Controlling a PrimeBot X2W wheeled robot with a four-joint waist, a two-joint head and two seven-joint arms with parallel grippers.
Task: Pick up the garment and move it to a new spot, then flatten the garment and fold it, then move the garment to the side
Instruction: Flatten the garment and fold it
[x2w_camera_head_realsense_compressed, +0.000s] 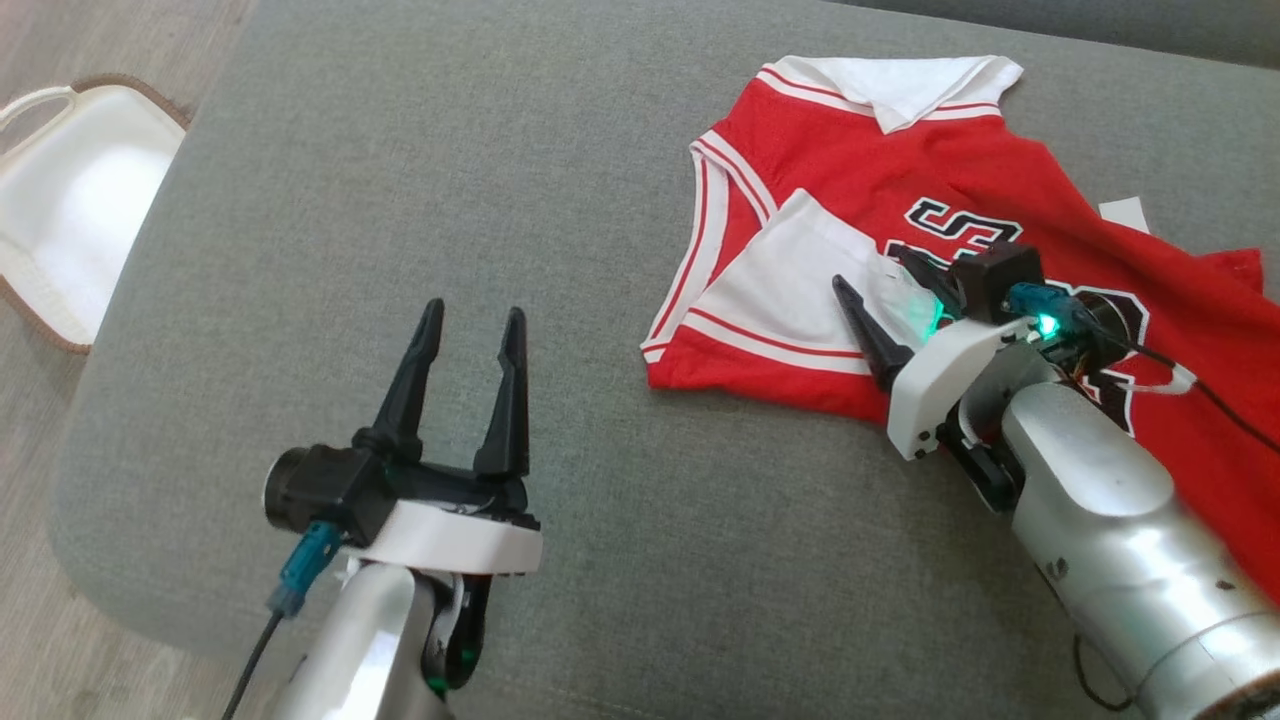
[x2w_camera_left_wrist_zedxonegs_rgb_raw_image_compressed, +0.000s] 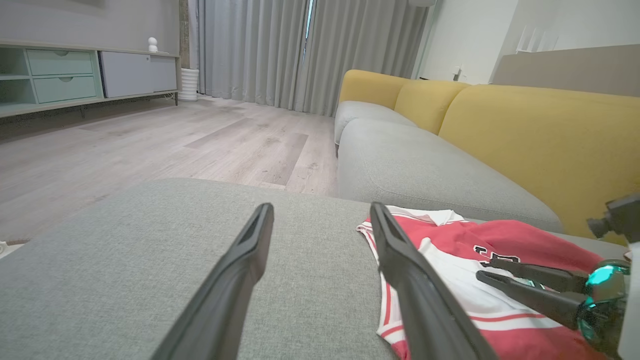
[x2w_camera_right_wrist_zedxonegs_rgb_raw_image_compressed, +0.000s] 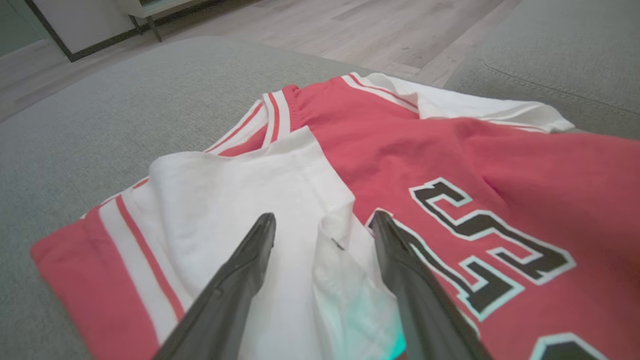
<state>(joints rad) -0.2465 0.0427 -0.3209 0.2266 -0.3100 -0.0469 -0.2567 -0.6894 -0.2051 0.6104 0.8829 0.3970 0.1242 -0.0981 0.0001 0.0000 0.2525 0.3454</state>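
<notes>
Jersey (x2w_camera_head_realsense_compressed: 850, 170) rumpled on grey cushion (x2w_camera_head_realsense_compressed: 450, 150).
Right gripper (x2w_camera_head_realsense_compressed: 868, 268) wide open over its white panel; left gripper (x2w_camera_head_realsense_compressed: 473, 312) wide open, empty.

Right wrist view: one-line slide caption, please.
Right gripper, jaws open, astride a raised white fold of the red jersey on the grey cushion.

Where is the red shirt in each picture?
Head view: shirt at the upper right, on the grey cushion.
Left wrist view: shirt at the lower right.
Right wrist view: shirt across the middle and right.
Shared landmark: the right gripper, open over the shirt's white patch.
</notes>
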